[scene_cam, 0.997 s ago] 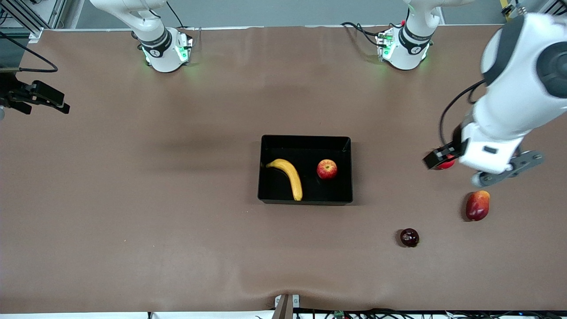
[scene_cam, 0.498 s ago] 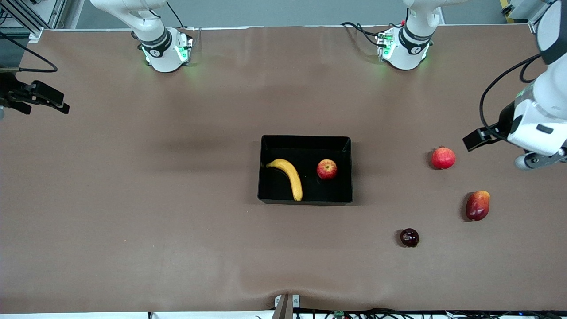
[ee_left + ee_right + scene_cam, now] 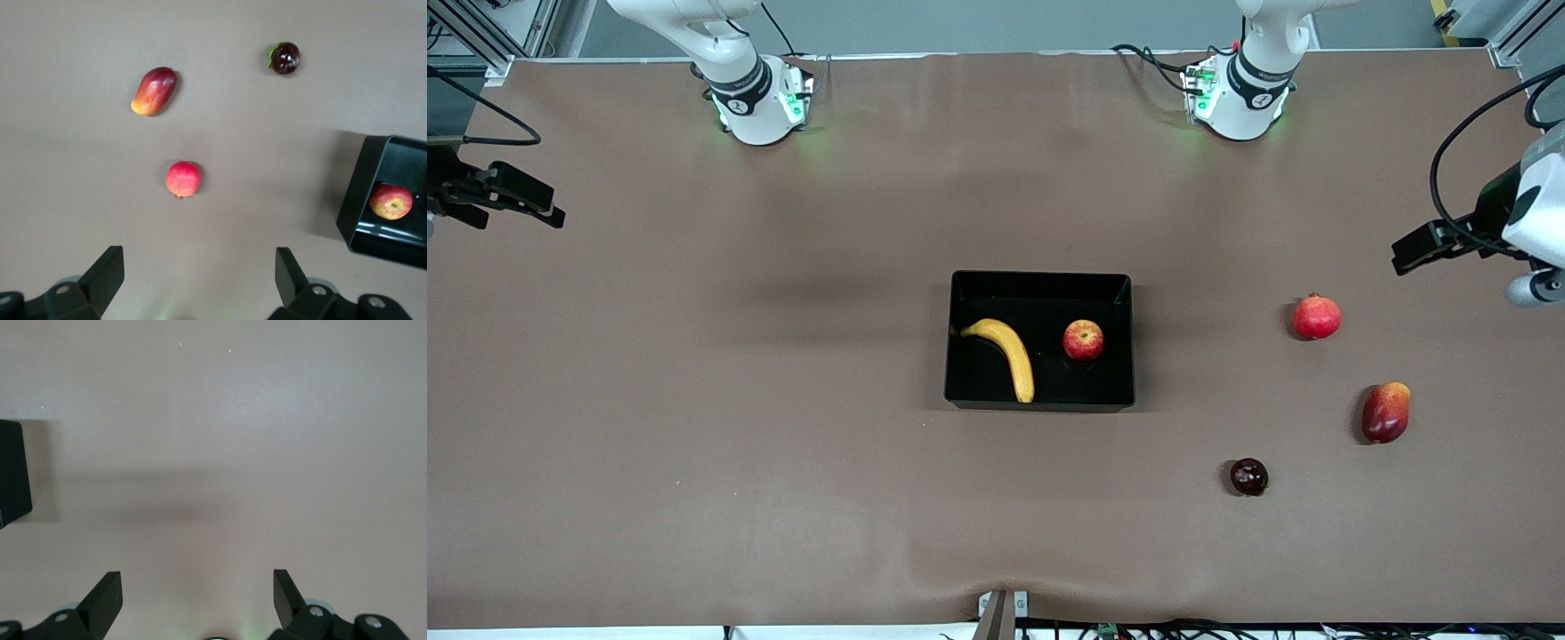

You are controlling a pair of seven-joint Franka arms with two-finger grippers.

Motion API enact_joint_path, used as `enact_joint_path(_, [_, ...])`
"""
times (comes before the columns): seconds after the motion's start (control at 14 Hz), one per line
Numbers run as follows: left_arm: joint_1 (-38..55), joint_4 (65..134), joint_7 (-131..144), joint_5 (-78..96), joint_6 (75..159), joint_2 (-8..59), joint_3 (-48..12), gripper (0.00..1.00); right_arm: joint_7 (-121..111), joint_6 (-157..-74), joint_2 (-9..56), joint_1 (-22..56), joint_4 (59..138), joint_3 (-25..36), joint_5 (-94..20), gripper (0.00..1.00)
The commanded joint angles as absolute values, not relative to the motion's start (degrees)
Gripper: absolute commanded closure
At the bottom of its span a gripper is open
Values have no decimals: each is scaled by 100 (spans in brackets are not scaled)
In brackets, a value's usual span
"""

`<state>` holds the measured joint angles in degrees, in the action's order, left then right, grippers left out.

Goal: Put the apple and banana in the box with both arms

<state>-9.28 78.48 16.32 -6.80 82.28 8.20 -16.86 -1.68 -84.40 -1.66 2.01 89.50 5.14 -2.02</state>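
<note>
The banana (image 3: 1006, 356) and the apple (image 3: 1083, 339) are seen lying side by side, apart, in the box (image 3: 1040, 281), well away from both grippers. The left gripper (image 3: 200, 283) is held empty with fingers spread over the table's left-arm end, near a round red fruit (image 3: 1317, 317). The right gripper (image 3: 197, 600), likewise spread and empty, is apparently raised over bare table at the right-arm end.
</note>
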Motion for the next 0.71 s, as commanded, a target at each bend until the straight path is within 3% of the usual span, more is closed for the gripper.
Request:
enact_joint_path(0.0, [-249,8577,1486,-571,8244,160,-943,0,-176,-8393,-202,158,8930,510,-176,0])
enact_joint_path(0.36, [149,8902,1195,-528,8297,-175,-510,0,-202,-8376,-202,36,8921,519,-176,0])
enact_joint_path(0.64, [106,9334,1004,-212,8499,-527,-501,0,-246,-8385,-202,-26,8912,519,-176,0])
